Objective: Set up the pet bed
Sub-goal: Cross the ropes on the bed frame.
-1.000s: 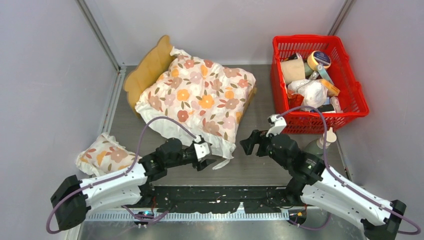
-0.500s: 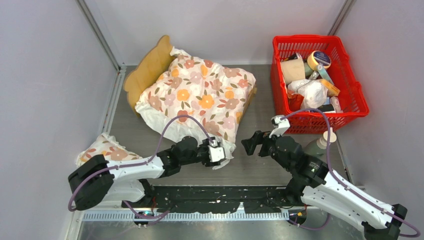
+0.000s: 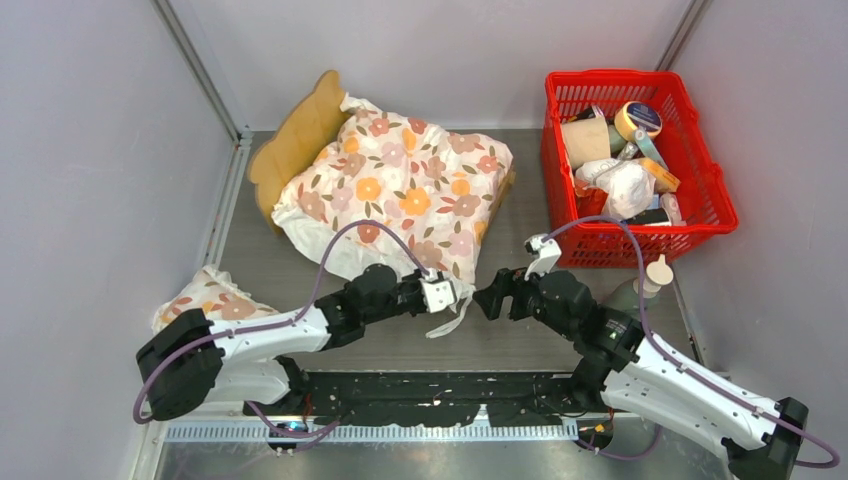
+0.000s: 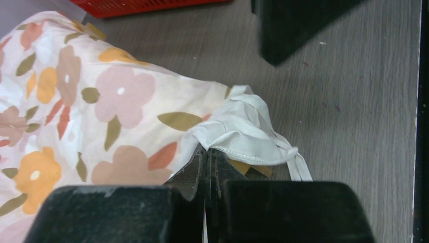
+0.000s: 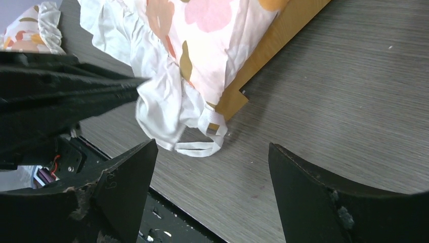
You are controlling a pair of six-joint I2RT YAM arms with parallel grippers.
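Observation:
The pet bed is a light-wood frame with a scalloped headboard at the back left. A white floral cushion is draped over it and hides the sleeping surface. My left gripper is shut at the cushion's near white corner. In the left wrist view the fingertips pinch the hemmed fabric, with a bit of the wooden frame behind. My right gripper stands open just right of that corner. In its own view the jaws are wide over the table, near a loose white tie and the bed's corner.
A small floral pillow lies at the left near the wall. A red basket full of several odds and ends stands at the back right. A bottle with a white cap stands beside the right arm. Grey walls close in on both sides.
My left arm reached forward and right to the cushion's near corner and shut there. My right gripper shifted slightly left toward the same corner, still open.

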